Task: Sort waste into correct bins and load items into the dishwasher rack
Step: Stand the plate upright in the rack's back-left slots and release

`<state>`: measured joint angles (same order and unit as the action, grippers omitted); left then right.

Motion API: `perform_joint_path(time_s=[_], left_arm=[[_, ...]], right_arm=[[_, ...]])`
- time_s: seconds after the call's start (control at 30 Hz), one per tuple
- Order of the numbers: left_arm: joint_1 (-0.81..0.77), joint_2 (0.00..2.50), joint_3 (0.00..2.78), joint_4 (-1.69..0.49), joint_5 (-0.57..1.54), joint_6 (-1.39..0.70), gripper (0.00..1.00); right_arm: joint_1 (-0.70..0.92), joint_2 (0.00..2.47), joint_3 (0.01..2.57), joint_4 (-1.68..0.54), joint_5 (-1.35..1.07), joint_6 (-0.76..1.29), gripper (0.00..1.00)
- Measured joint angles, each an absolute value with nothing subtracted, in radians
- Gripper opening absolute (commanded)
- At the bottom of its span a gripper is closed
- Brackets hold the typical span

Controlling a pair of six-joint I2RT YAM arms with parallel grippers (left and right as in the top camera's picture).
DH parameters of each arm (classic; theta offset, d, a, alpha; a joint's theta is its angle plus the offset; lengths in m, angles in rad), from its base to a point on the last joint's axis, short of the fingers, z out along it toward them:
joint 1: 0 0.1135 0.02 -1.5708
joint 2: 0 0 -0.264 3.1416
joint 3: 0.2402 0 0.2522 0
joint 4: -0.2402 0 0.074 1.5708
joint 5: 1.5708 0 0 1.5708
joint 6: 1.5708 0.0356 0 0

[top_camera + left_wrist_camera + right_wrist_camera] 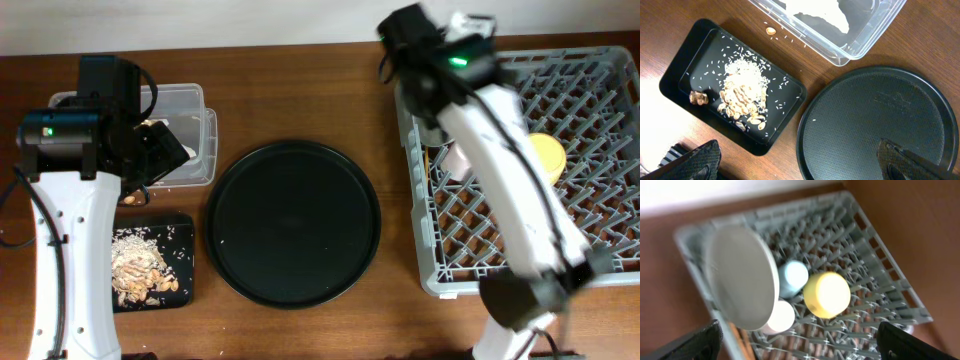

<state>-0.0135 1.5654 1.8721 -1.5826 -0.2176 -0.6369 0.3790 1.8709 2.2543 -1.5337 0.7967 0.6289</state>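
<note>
Left arm (pixel 70 240) and right arm (pixel 500 150) had white shells, black joint housings, thin black cables; green light (pixel 47 131) on each. Left gripper (pixel 800 162) fingers (pixel 697 160) were matte black.

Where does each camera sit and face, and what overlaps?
Overhead: above the table, facing straight down; left arm and right arm show, the right over the dishwasher rack.
Left wrist: faces down at small black tray, clear tub, round black tray; own fingertips at bottom corners.
Right wrist: blurred, faces down into rack at grey plate, yellow bowl; own fingertips below.
Shared: round black tray, overhead and left wrist.
</note>
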Motion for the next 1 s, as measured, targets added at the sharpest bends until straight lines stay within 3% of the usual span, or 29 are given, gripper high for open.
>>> perform_joint_path(time_s=[0.03,0.07,0.13,0.23,0.37,0.6,1.0], left_arm=[[-0.014,1.565,1.872,-1.583,-0.218,-0.637,0.99],[-0.014,1.565,1.872,-1.583,-0.218,-0.637,0.99],[-0.014,1.565,1.872,-1.583,-0.218,-0.637,0.99],[-0.014,1.565,1.872,-1.583,-0.218,-0.637,0.99],[-0.014,1.565,1.872,-1.583,-0.218,-0.637,0.99],[-0.014,1.565,1.872,-1.583,-0.218,-0.637,0.99],[-0.014,1.565,1.872,-1.583,-0.218,-0.637,0.99]], right_arm=[[0.377,1.831,2.269,-1.533,0.79,0.629,0.99],[0.369,1.792,2.279,-1.533,0.784,0.629,0.93],[0.332,1.735,2.293,-1.534,0.773,0.633,0.6],[0.212,1.733,2.297,-1.532,0.699,0.635,0.27],[0.042,1.832,2.296,-1.505,0.511,0.628,0.08],[-0.153,2.048,2.289,-1.388,0.065,0.499,0.07],[-0.121,2.193,2.287,-1.357,-0.214,0.377,0.04]])
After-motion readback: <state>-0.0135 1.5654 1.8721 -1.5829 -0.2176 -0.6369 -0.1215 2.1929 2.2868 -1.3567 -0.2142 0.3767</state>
